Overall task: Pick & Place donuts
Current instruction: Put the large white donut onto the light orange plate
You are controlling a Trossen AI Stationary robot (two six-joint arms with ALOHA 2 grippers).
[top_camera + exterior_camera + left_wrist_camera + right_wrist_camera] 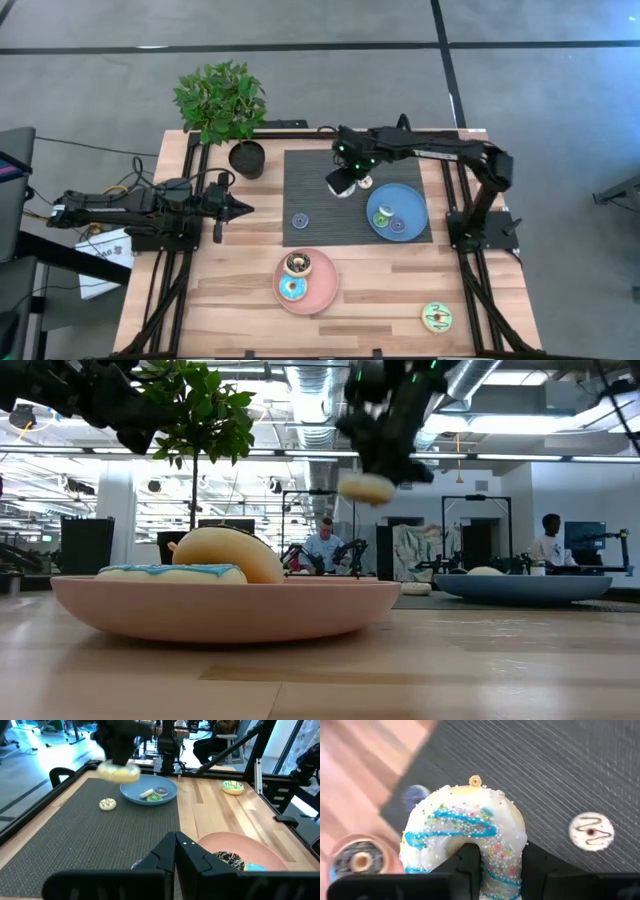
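A white donut (470, 832) with blue drizzle and sprinkles is pinched by its ring in the right gripper (497, 865), one finger through the hole; in the high view the same donut (341, 184) hangs over the dark mat (310, 225), near the mat's middle and just beside the blue plate (412, 222); in the low view the donut (366, 487) is clear of the table, well above the surface.

On the blue plate lie three small donuts, a white one, a green one (381, 217) and a purple one (397, 226); a small cream donut with a brown squiggle (591, 831) lies on the mat, and in the high view it (365, 182) sits just beside the held donut; a small blue donut (300, 220) lies on the mat's left part, apart from the rest.

The pink plate (325, 292) sits on the bare wood just off the mat's near edge and holds a dark brown donut (298, 264) and a blue one (292, 289), close together; a green-yellow donut (436, 317) lies alone on the wood near the table's near right corner.

The left gripper (240, 209) is clenched on nothing and waits at the table's left side, pointing toward the mat; a potted plant (225, 105) stands at the far left corner; people sit in the room behind the table.
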